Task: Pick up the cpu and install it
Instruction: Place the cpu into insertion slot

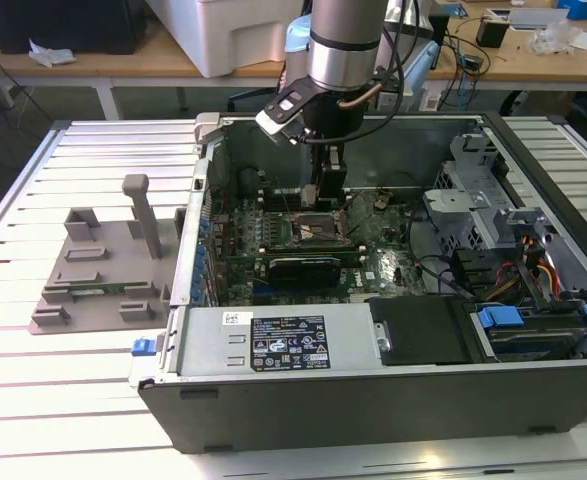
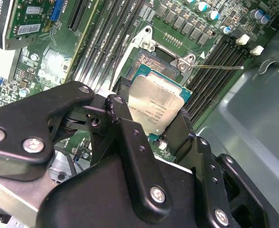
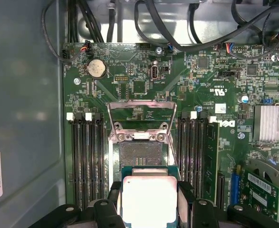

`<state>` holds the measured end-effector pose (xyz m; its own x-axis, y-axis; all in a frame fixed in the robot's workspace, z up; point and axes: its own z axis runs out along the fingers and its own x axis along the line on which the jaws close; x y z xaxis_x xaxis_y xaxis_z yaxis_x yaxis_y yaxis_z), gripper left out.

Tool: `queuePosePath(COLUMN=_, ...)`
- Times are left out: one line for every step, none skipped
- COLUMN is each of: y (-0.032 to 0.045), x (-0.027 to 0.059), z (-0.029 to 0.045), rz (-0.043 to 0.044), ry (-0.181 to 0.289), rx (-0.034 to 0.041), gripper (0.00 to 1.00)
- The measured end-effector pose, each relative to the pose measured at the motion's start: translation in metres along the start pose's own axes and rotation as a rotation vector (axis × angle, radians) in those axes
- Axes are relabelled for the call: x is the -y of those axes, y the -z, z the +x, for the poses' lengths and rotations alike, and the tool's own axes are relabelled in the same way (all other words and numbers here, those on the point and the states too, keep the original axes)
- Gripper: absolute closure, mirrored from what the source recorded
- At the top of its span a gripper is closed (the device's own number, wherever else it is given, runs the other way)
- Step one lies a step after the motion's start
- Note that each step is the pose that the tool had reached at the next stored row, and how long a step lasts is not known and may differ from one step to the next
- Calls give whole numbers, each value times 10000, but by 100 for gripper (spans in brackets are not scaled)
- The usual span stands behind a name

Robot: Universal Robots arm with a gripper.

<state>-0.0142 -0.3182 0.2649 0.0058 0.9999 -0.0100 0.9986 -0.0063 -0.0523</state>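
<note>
The cpu [image 2: 156,105] [image 3: 149,199], a flat square chip with a shiny silver top and a thin green rim, sits between the black fingers [image 2: 122,102] of my gripper [image 2: 153,114] [image 3: 149,197], which is shut on its two opposite edges. It hangs just above and slightly to one side of the dark motherboard socket [image 3: 139,154] [image 2: 151,61], whose metal load frame [image 3: 139,118] stands swung open. In the exterior view my gripper [image 1: 328,190] reaches down into the open computer case, right over the socket [image 1: 318,228].
Memory slots [image 3: 87,161] flank the socket on both sides, with a green memory stick [image 3: 212,161] in one. A graphics card [image 1: 298,268], a drive cage [image 1: 473,200] and cables crowd the case. A grey fixture tray [image 1: 98,270] lies at the exterior view's left.
</note>
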Motion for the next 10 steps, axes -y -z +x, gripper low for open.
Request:
queuePosePath(y=-1, x=0, z=0, rz=0, ry=-5, rx=0, gripper=45)
queuePosePath(y=-4, x=0, z=0, rz=0, ry=-16, rx=0, gripper=45)
queuePosePath(y=-6, x=0, z=0, rz=0, ry=-24, rx=-1, gripper=45)
queuePosePath(y=-9, x=-1, z=0, rz=0, ry=-34, rx=-2, gripper=45)
queuePosePath(y=-12, x=-1, z=0, rz=0, ry=-41, rx=-2, gripper=45)
queuePosePath(y=-17, x=-1, z=0, rz=0, ry=-51, rx=-2, gripper=45)
queuePosePath(y=-23, x=-1, z=0, rz=1, ry=-65, rx=-3, gripper=45)
queuePosePath(y=-25, x=-1, z=0, rz=1, ry=-69, rx=-3, gripper=45)
queuePosePath(y=-27, x=-1, z=0, rz=1, ry=-75, rx=-4, gripper=45)
queuePosePath(y=-30, x=-1, z=0, rz=1, ry=-81, rx=-3, gripper=45)
